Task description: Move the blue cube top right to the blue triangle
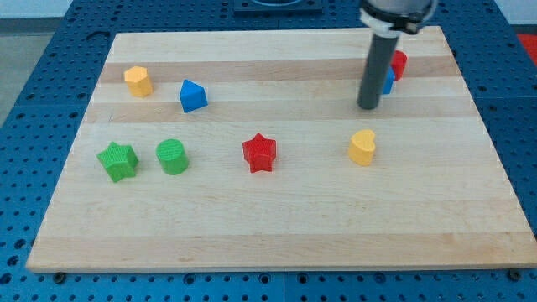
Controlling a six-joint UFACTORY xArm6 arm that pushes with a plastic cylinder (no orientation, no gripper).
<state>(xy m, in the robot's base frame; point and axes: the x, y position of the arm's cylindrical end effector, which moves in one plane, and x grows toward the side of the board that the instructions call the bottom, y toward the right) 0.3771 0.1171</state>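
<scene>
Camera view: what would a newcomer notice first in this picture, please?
The dark rod near the view's top right stands out first; my tip rests on the board just below and left of the blue cube, which it mostly hides. The cube sits against the red cylinder, far from the blue triangle at upper left.

On the wooden worktop (277, 218) I see six blocks outside my job. A yellow block (138, 80) sits near the view's top left. Lower left, a green star (117, 161) and a green cylinder (171, 156) stand just beside each other. A red star (259, 153) lies near the middle, a yellow heart-like block (362, 147) to its right. A red cylinder (399, 64), partly hidden, sits top right.
</scene>
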